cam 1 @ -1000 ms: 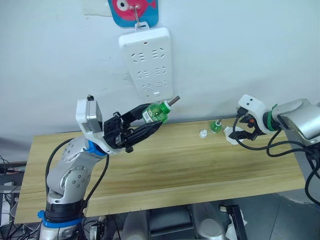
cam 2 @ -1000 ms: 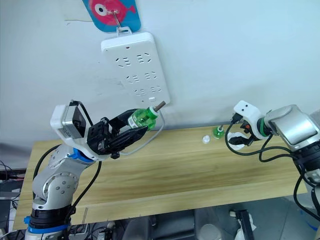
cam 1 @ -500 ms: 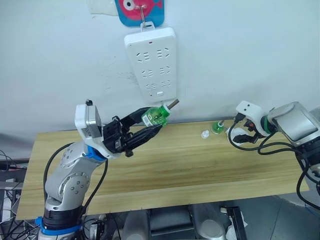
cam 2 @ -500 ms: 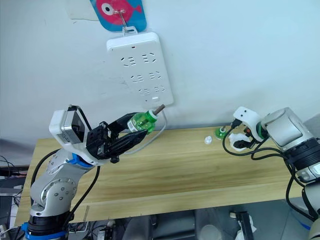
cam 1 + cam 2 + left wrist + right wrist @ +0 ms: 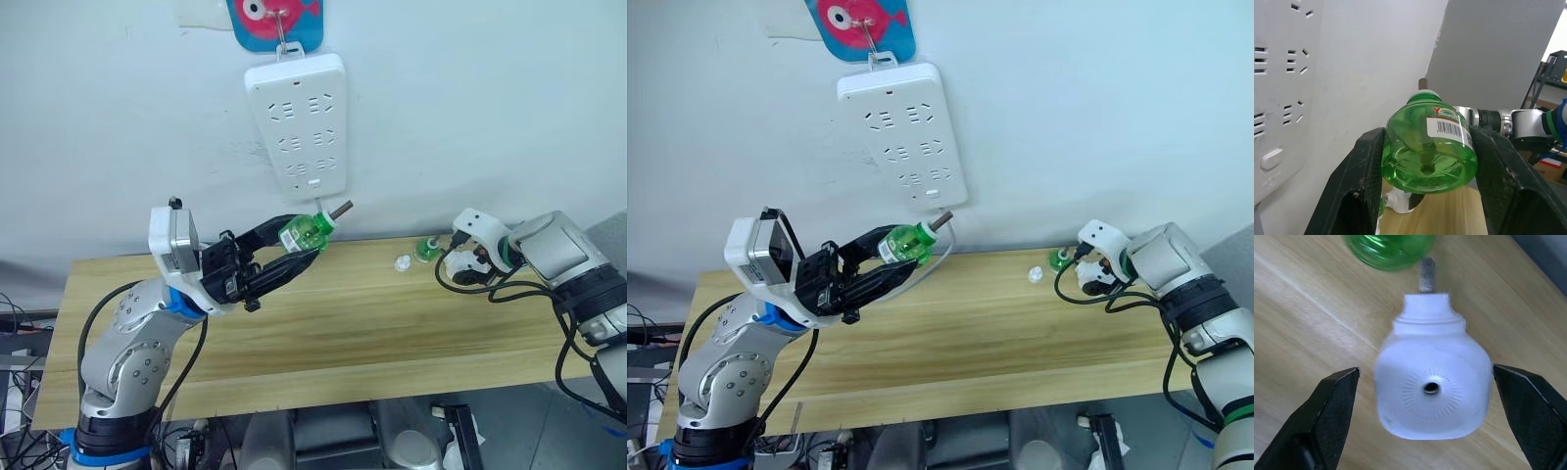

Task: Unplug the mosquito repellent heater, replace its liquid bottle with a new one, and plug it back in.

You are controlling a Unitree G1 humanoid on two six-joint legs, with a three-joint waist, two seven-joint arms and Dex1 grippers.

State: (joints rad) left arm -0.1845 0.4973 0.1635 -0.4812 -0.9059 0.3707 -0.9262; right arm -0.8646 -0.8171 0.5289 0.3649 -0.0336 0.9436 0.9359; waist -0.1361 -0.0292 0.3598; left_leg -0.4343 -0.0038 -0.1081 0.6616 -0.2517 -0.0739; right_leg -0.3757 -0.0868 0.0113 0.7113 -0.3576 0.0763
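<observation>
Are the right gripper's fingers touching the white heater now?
Apart. In the right wrist view, bare table shows between each finger and the mosquito repellent heater.

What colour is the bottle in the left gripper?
Clear green bottle, with a white barcode label; it shows best in the left wrist view.

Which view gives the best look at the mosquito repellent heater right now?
The right wrist view: the mosquito repellent heater sits centred between the open fingers of the right gripper, its round vent hole facing the camera. In the head views it is a small white shape by that gripper. The left wrist view shows a white bit low down, unclear.
</observation>
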